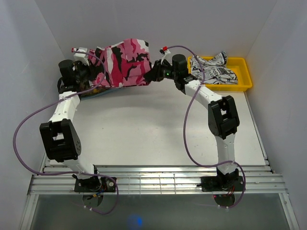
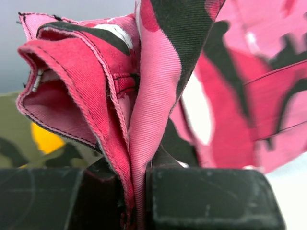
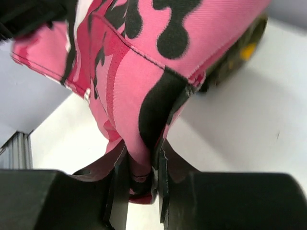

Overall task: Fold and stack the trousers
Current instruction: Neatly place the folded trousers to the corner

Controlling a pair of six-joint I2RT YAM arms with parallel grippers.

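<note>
The pink, white and black camouflage trousers (image 1: 125, 62) hang folded between my two grippers at the back of the table. My left gripper (image 1: 94, 73) is shut on their left end; in the left wrist view the pink cloth (image 2: 153, 86) is pinched between my fingers (image 2: 211, 196). My right gripper (image 1: 154, 73) is shut on their right end; in the right wrist view the cloth (image 3: 158, 62) runs down between my fingers (image 3: 112, 191). The trousers' lower edge hangs just over the olive garment.
An olive-and-orange camouflage garment (image 1: 91, 92) lies under the trousers at the back left, also in the left wrist view (image 2: 29, 143) and the right wrist view (image 3: 235, 57). A yellow tray (image 1: 242, 82) at the back right holds a white garment with black print (image 1: 216, 71).
</note>
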